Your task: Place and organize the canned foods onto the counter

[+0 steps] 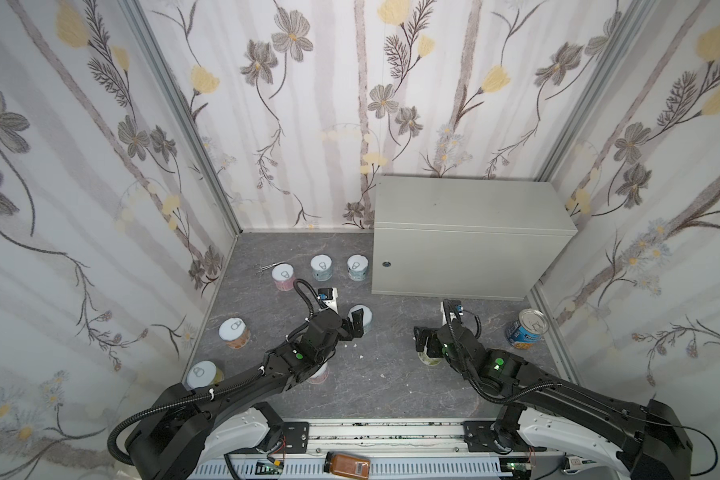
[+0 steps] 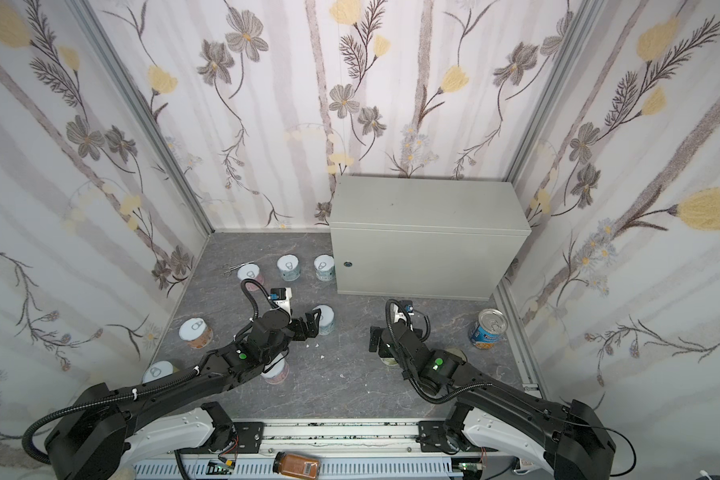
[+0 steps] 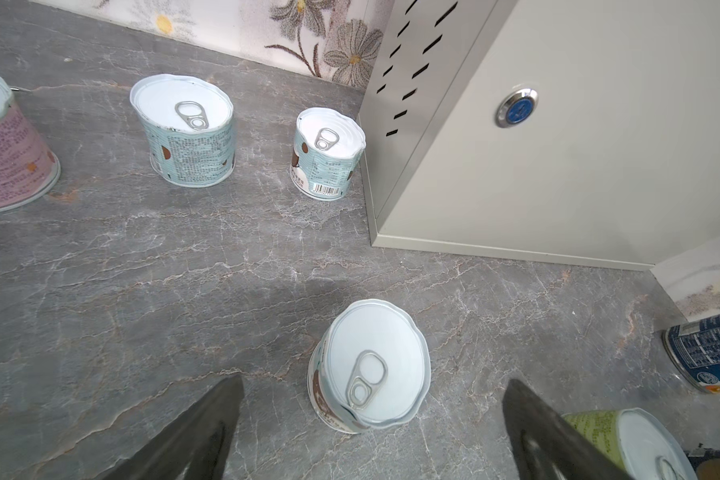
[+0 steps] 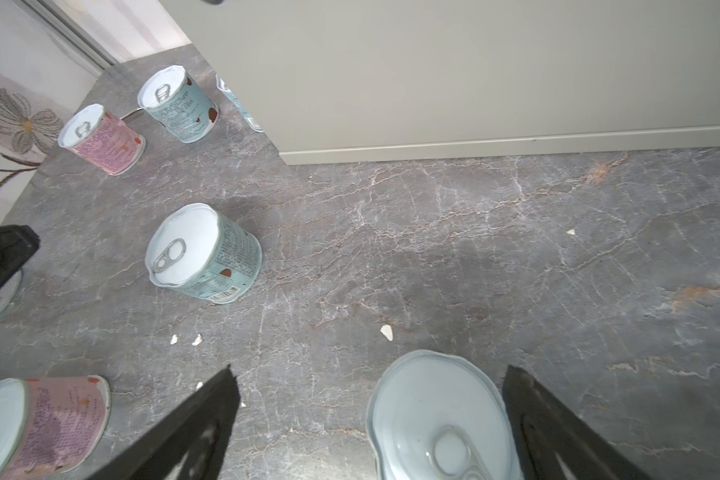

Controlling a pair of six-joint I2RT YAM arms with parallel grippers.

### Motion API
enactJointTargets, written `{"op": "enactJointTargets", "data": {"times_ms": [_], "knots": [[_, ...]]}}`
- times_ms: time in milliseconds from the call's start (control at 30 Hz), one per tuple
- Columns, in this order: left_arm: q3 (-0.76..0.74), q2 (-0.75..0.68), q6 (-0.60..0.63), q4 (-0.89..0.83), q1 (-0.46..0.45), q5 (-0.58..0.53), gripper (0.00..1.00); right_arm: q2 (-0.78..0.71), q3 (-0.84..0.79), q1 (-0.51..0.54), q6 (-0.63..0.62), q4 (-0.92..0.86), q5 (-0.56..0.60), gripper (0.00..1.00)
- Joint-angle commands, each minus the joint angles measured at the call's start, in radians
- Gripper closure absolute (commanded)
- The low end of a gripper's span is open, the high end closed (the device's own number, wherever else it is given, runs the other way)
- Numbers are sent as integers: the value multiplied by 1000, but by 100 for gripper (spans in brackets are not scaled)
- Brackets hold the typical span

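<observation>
Left black gripper [image 1: 352,326] gapes empty before a pale-blue cylindrical tin [image 3: 375,365] with dented silver lid. Right gripper [image 4: 371,370], also spread, hangs over a crumpled-rimmed tin [image 4: 437,415].

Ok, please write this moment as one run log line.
left gripper: open, at teal can | right gripper: open, over green-labelled can | counter: no cans on top

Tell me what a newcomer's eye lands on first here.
The big light-grey counter fills the back right corner, nothing on its top. Short tins stand scattered over the dark marbled floor, a taller blue tin near the right wall. The left gripper and right gripper each hover at a tin, jaws open.
</observation>
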Motion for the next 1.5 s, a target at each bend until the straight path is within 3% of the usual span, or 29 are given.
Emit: {"op": "enactJointTargets", "data": {"times_ms": [0, 500, 1000, 1233, 1467], "knots": [[-6, -5, -6, 35, 1, 3, 0, 4, 5, 0, -2, -66, 31, 0], [-80, -71, -33, 20, 1, 2, 0, 91, -76, 17, 54, 21, -6, 0], [-126, -129, -51, 23, 1, -19, 0, 170, -107, 51, 120, 124, 54, 0], [-123, -208, -42, -8, 1, -42, 0, 256, -149, 150, 203, 229, 210, 0], [-119, -240, -30, -37, 1, -60, 0, 233, -255, 220, 243, 407, 383, 0]]}}
